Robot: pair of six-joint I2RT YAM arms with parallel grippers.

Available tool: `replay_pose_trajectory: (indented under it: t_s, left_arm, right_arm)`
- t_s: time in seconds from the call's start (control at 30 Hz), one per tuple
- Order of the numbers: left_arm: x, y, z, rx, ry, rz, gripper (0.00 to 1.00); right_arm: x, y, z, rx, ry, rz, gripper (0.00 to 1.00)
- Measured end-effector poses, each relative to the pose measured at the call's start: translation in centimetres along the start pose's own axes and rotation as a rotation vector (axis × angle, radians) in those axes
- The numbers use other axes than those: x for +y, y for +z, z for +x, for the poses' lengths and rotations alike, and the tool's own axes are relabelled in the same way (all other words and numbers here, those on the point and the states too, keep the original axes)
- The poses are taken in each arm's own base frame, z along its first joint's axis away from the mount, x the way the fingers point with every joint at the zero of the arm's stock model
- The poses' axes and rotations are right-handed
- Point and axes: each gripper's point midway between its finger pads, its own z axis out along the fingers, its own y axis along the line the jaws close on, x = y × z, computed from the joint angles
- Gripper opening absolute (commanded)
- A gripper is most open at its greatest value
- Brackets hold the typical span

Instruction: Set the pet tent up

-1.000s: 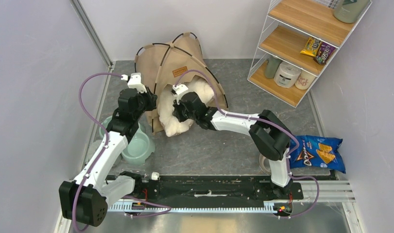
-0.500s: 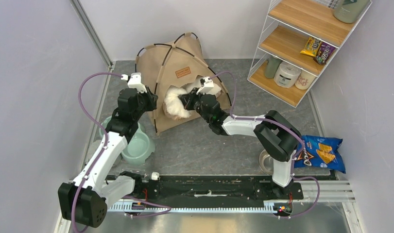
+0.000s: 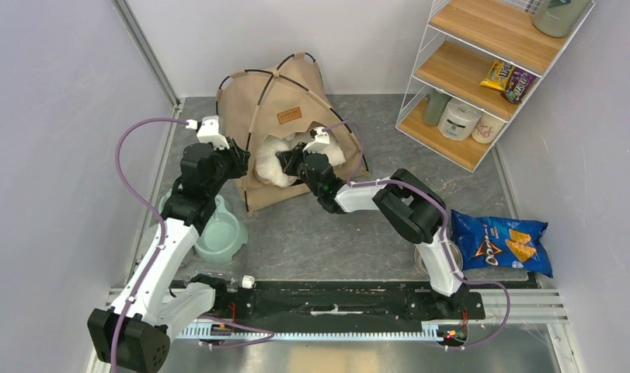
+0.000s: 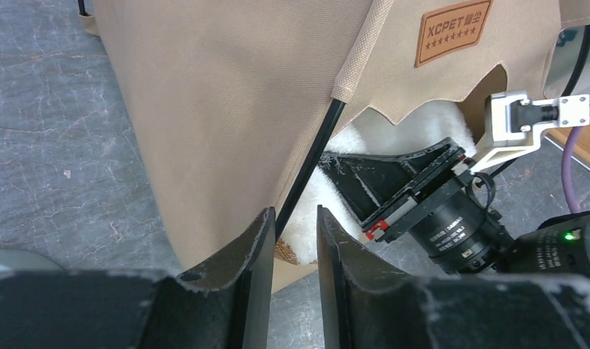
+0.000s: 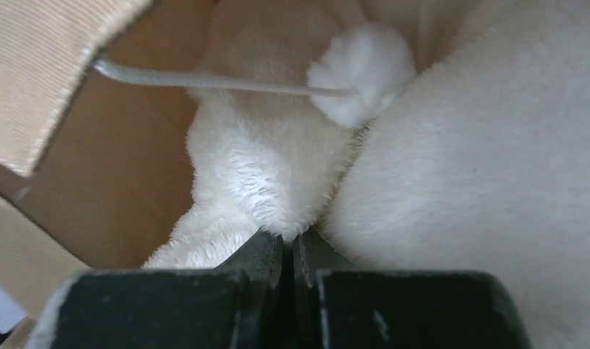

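Pillow [image 3: 266, 165] now sits deeper inside the pet tent [image 3: 276, 89]; the right hand [image 5: 290, 240] pinching it should flatten it, left hand [image 4: 294, 217] slightly spread.

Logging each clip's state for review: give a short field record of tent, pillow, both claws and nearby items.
tent: pet tent upright at the back, doorway toward the arms
pillow: white pillow partly inside the doorway
right claw: shut on the pillow, reaching into the doorway
left claw: jaws slightly apart at the black pole on the tent's left front edge
nearby: green bowl left, chip bag right
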Motion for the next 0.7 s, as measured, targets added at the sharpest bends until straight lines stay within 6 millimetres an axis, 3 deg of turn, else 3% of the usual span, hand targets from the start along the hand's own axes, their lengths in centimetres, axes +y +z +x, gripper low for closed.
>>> replay_pose_trajectory:
  t_s: [0.17,0.23,0.37,0.53,0.7]
  left_arm:
    - [-0.1,-0.2,-0.3,-0.01,-0.009,0.004,0.39]
    - [-0.2,-0.2,-0.3,-0.01,-0.013,0.004,0.4]
    - [-0.2,-0.3,-0.3,-0.011,-0.021,0.006,0.41]
    - [-0.3,-0.8,-0.5,-0.015,-0.029,0.007,0.42]
    - [-0.4,-1.6,-0.9,-0.021,-0.029,0.009,0.42]
  right_arm:
    - [-0.6,0.3,0.7,0.018,-0.064,0.035,0.23]
    - [-0.9,0.3,0.7,0.024,-0.093,0.048,0.22]
    - [-0.9,0.6,0.9,0.046,-0.142,0.068,0.08]
    - [-1.4,2.3,1.0,0.013,-0.161,0.13,0.12]
    - [-2.7,3.8,2.5,0.0,-0.183,0.211,0.17]
